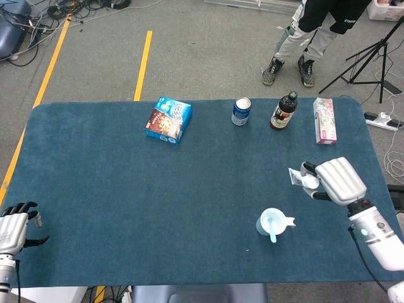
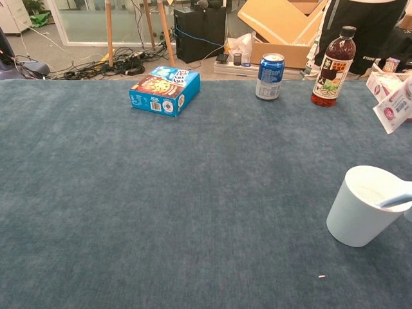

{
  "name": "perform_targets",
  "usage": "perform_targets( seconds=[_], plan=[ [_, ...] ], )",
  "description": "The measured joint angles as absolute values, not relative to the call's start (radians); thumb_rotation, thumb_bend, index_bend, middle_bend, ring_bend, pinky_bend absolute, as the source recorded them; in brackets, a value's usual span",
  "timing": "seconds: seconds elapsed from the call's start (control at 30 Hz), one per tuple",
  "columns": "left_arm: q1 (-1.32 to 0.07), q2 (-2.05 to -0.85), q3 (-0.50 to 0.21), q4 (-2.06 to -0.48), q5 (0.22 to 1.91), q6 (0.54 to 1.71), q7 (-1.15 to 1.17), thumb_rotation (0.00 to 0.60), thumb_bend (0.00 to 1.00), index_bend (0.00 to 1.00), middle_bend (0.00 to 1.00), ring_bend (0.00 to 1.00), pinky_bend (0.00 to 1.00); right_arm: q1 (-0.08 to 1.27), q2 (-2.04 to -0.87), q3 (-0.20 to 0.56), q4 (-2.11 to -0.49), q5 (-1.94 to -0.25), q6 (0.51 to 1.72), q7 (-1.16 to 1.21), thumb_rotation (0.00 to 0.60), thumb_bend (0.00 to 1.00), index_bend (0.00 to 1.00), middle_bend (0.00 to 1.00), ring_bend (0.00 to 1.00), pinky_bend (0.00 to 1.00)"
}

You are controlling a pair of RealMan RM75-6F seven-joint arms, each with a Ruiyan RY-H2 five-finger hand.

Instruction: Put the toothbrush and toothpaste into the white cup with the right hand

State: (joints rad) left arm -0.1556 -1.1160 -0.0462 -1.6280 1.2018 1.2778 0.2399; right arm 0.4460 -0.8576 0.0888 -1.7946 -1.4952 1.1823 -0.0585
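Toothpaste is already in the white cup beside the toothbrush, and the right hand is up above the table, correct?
Not quite. The toothpaste is not in the white cup; the right hand holds it above the table, as the head view shows. Only the toothbrush is in the cup.

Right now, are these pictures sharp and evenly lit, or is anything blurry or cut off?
Head view: even, soft light, no glare, faint shadows; white cup and right hand sharp. Chest view: also sharp, but the toothpaste is cropped at the right edge, and the cup's side slightly clipped.
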Motion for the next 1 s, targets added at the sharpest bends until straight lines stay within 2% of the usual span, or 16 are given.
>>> perform_targets(
  seconds=[0.2,0.4,1.0],
  plan=[
    [-0.156,-1.118,-0.046,-1.627,1.2,1.278,0.246,0.6,0.0,0.59,0.25,0.19,0.2,0.41,-0.757,0.064,-1.883,-1.585,1.218,0.036,0.6,0.2,0.67,1.0,1.0,1.0],
    [-0.156,-1.12,-0.046,-1.628,1.203,1.281,0.249,0.6,0.0,0.59,0.25,0.19,0.2,0.392,-0.71,0.036,-1.915,-1.666,1.228,0.127,0.6,0.2,0.68,1.0,1.0,1.0],
    [-0.153,-1.115,-0.046,-1.63,1.209,1.285,0.239,0.6,0.0,0.59,0.25,0.19,0.2,0.379,-0.711,-0.018,-1.934,-1.832,1.235,0.195,0.6,0.2,0.68,1.0,1.0,1.0]
  ],
)
